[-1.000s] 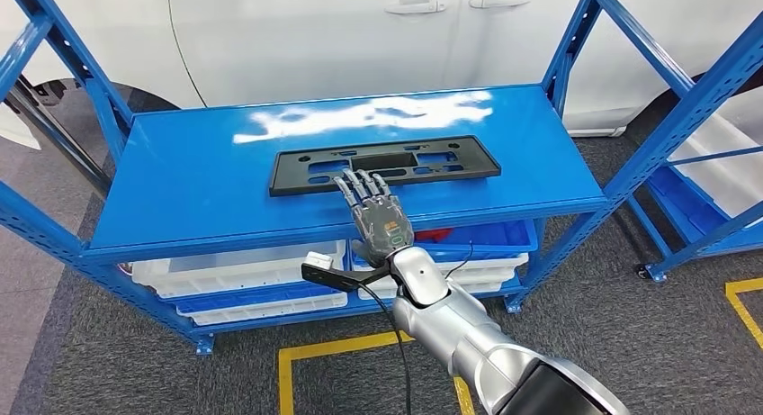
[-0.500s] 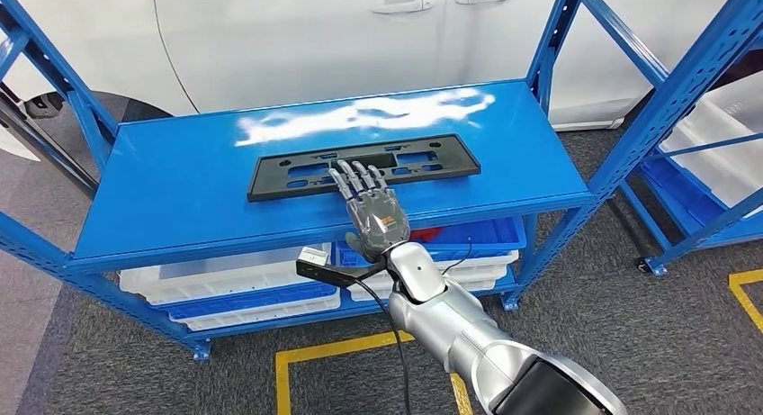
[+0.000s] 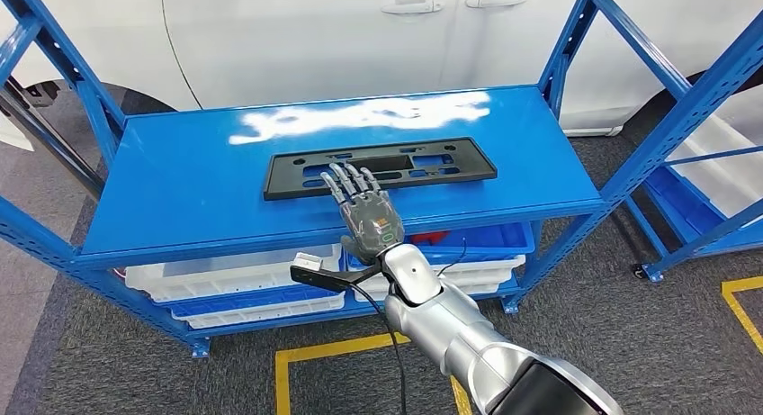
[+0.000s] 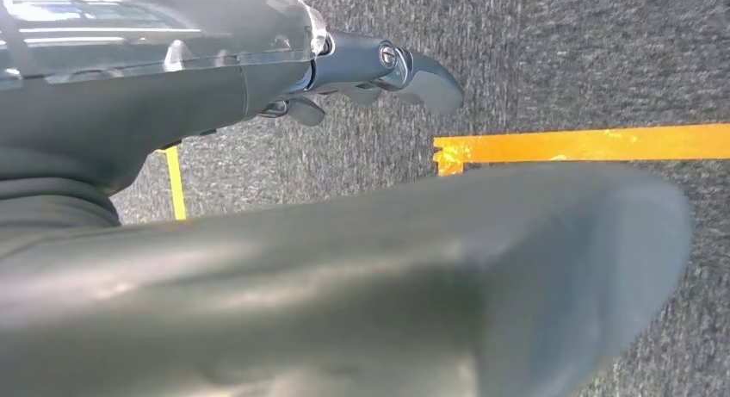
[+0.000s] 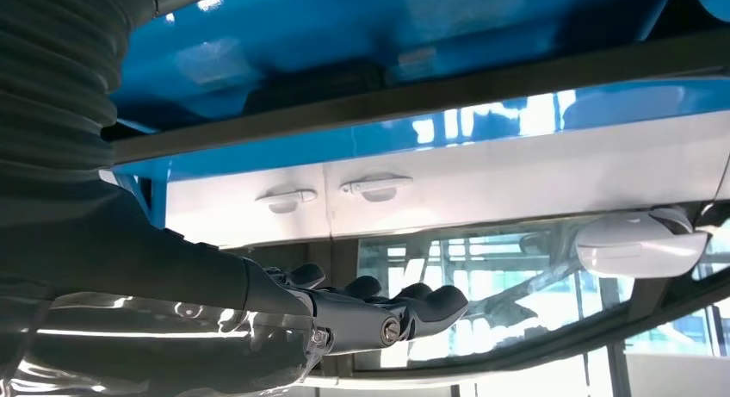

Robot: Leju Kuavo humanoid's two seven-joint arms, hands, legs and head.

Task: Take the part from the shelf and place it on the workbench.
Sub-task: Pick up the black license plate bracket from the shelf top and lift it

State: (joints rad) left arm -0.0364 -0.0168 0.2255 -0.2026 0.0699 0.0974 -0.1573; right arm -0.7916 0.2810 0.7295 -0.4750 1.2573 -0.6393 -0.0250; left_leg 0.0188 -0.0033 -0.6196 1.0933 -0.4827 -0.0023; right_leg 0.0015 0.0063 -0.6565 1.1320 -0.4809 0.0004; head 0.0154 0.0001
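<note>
A flat black part [image 3: 432, 163] with several cut-outs lies lengthwise on the top board of the blue shelf [image 3: 198, 190]. My right hand [image 3: 364, 208] reaches in from the front with its fingers stretched out and apart. Its fingertips [image 3: 342, 175] lie over the part's near edge, left of the part's middle, and nothing is gripped. In the right wrist view the same hand [image 5: 361, 315] shows its fingers extended. My left hand [image 4: 370, 65] hangs above grey carpet and holds nothing, its fingers loosely extended.
White and blue bins [image 3: 234, 280] fill the lower shelf level. A white car [image 3: 360, 37] stands right behind the shelf. Another blue rack [image 3: 702, 163] stands on the right. Yellow tape [image 3: 333, 352] marks the carpet in front.
The whole picture swayed left and back, so the camera moved. My right hand has crept a little farther over the part's near edge and slightly to the left along it.
</note>
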